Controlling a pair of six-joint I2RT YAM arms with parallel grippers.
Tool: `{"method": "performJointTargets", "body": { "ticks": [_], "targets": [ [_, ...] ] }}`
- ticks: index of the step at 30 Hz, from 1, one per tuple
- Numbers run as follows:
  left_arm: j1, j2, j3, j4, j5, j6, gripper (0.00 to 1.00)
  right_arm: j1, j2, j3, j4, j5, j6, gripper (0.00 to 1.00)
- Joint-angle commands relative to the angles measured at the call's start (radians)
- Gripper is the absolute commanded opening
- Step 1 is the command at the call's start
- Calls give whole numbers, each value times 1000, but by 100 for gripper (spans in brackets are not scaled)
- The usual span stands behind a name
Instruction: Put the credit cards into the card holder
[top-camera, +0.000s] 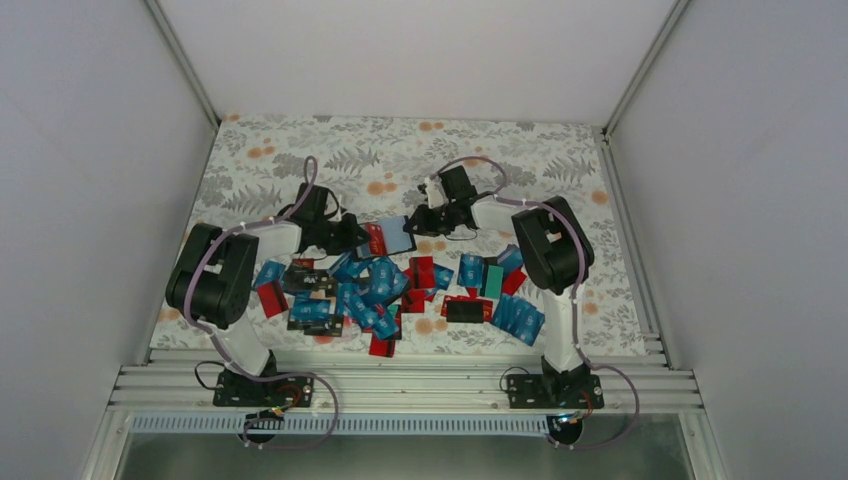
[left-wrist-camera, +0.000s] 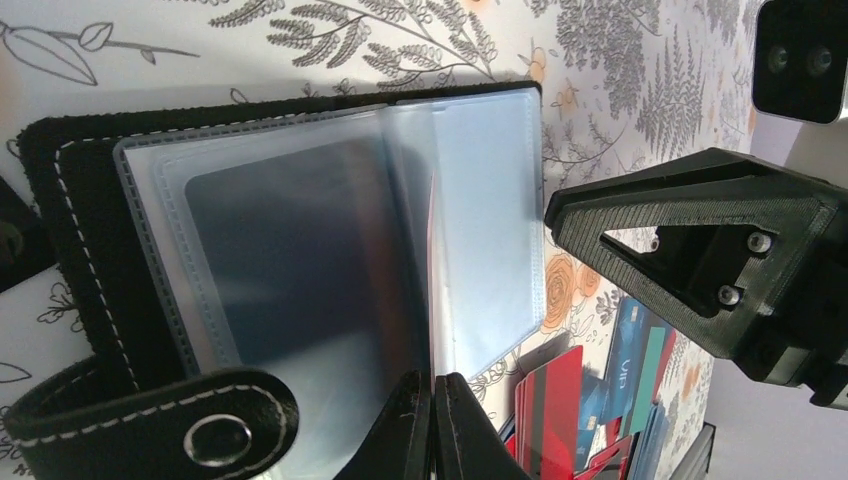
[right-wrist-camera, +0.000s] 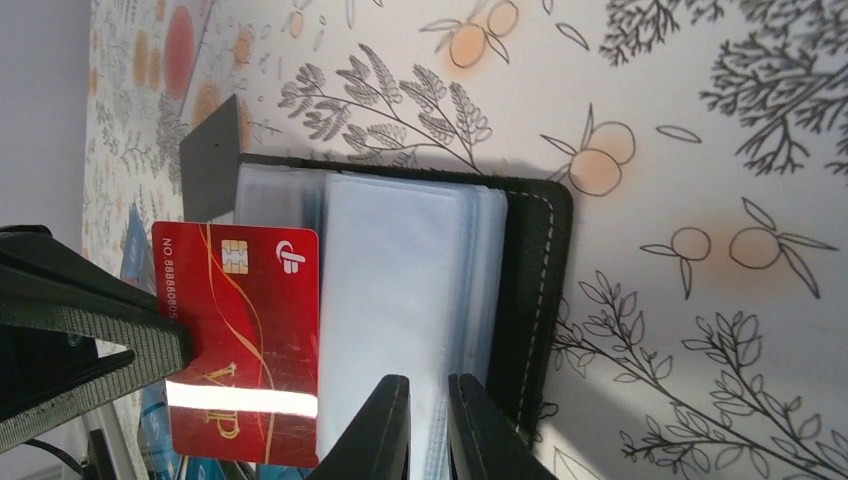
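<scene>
The black card holder (top-camera: 398, 233) lies open on the floral cloth, its clear sleeves up; it also shows in the left wrist view (left-wrist-camera: 60, 200) and the right wrist view (right-wrist-camera: 525, 290). My left gripper (top-camera: 358, 238) (left-wrist-camera: 433, 400) is shut on a red card (right-wrist-camera: 245, 330), held at the sleeves' left edge; the left wrist view shows it edge-on (left-wrist-camera: 431, 240). My right gripper (top-camera: 418, 225) (right-wrist-camera: 430, 400) is closing on the clear sleeves (right-wrist-camera: 400, 280) at the holder's near edge. Many blue, red, black and teal credit cards (top-camera: 380, 285) lie piled in front of the holder.
More cards spread left (top-camera: 270, 290) and right (top-camera: 518, 315) of the pile. A loose black card (right-wrist-camera: 208, 158) lies beside the holder. White walls enclose the cloth; a metal rail (top-camera: 400, 385) runs along the near edge.
</scene>
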Motion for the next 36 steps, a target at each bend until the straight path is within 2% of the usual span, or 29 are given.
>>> {"method": "performJointTargets", "body": {
  "ticks": [1,12,36],
  "targets": [
    [15,34,31,-36,45,9,2,2,29,29,-18,-15,-22,12],
    [42,84,62,-61,97,57,2,3,51,35,-23,-27,-33,11],
    [48,128,123,-76,104,127,2,4,73,44,-34,-39,-37,10]
  ]
}}
